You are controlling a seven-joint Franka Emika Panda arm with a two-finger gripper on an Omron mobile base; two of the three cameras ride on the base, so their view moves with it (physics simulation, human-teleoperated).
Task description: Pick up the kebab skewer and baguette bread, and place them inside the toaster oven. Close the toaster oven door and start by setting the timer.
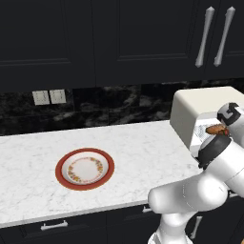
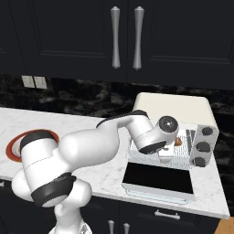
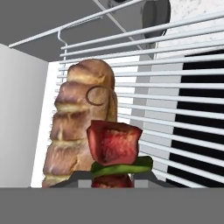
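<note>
The cream-white toaster oven [image 2: 173, 107] [image 1: 190, 109] stands on the counter with its dark glass door [image 2: 157, 178] folded down flat. My gripper [image 3: 114, 177] reaches into the cavity over the wire rack [image 3: 175, 87]. The golden-brown baguette bread [image 3: 81, 127] lies on the rack at the left, next to the inner wall. The kebab skewer [image 3: 114, 144], with a red chunk above a green one, sticks out from between my fingertips, which look shut on it. The arm hides most of the cavity in both base views, where a bit of brown food [image 1: 215, 129] [image 2: 178, 141] shows.
A red-rimmed plate [image 1: 85, 168] [image 2: 20, 141] with nothing on it sits on the white marble counter to the left. Three dark knobs [image 2: 203, 146] run down the oven's right side. Black cabinets with silver handles [image 2: 125, 36] hang above.
</note>
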